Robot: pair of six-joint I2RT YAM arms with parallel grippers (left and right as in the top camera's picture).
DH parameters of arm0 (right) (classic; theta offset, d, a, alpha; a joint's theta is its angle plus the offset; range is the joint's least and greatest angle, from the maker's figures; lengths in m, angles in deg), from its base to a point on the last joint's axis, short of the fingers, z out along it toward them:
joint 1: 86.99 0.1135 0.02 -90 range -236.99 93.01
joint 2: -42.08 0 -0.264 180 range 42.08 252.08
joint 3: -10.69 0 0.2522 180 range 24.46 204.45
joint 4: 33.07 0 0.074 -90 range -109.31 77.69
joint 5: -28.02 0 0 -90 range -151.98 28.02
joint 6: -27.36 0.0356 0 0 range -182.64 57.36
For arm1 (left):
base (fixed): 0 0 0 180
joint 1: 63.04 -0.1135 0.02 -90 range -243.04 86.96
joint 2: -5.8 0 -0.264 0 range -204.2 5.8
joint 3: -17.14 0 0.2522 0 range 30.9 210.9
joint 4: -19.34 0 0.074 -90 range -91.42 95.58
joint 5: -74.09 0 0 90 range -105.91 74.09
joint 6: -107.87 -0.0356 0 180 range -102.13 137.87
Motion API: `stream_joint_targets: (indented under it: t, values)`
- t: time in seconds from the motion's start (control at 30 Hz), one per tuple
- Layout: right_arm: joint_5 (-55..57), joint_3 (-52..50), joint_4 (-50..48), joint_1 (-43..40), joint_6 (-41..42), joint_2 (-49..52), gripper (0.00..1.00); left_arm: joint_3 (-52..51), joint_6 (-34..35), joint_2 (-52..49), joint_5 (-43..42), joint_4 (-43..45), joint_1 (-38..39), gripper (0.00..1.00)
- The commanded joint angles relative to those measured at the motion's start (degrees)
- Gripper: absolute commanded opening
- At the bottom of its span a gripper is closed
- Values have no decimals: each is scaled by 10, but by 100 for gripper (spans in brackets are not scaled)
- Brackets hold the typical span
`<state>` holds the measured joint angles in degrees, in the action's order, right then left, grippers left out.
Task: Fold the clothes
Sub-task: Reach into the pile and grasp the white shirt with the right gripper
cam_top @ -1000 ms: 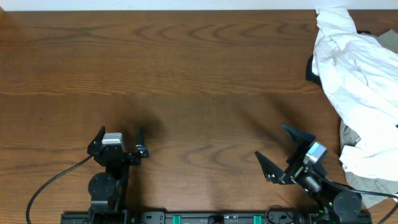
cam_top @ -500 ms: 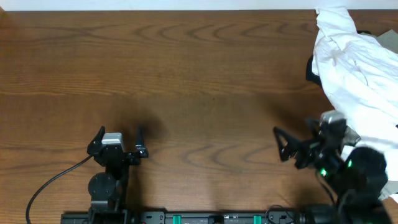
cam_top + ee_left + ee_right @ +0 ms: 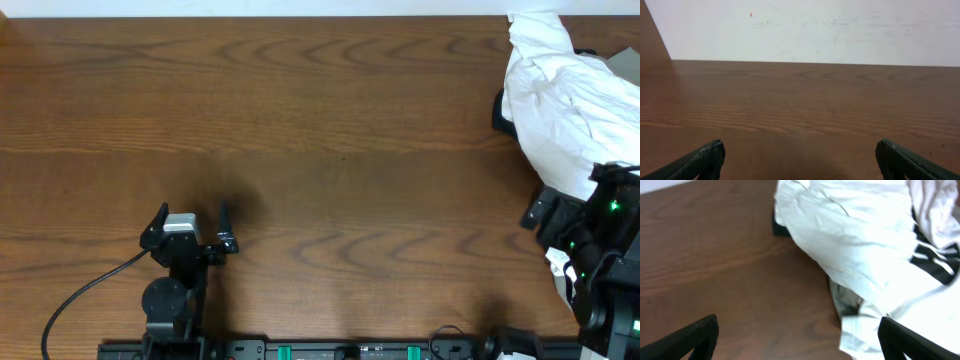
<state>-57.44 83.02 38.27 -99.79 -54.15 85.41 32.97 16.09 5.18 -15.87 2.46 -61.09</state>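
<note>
The clothes lie as a crumpled white heap at the table's far right; in the right wrist view the white shirt fills the upper right, with a black, white-striped cloth showing in a gap. My right gripper is open and holds nothing, its right finger over the heap's near edge and its left finger over bare wood. The right arm covers the heap's lower part from above. My left gripper stands open and unladen near the front left, seen wide apart over wood in the left wrist view.
A dark item pokes out from under the heap's left side, also in the right wrist view. A greyish garment shows beneath the white cloth. The brown wooden table meets a white wall at the back.
My right arm has swung from the front centre-right over to the right, now facing the heap of clothes. The left arm has not moved.
</note>
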Motion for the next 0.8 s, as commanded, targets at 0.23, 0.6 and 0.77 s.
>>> stream_joint_targets:
  t: [0.23, 0.6, 0.77]
  values:
    - [71, 11, 39, -129, 176, 7, 99, -18, -8, 4, 7, -9, -3, 98]
    - [-31, 6, 28, -300, 203, 48, 99, -18, -8, 4, 7, -9, -3, 98]
    - [-75, 6, 32, -365, 204, 135, 99, -18, -8, 4, 7, -9, -3, 98]
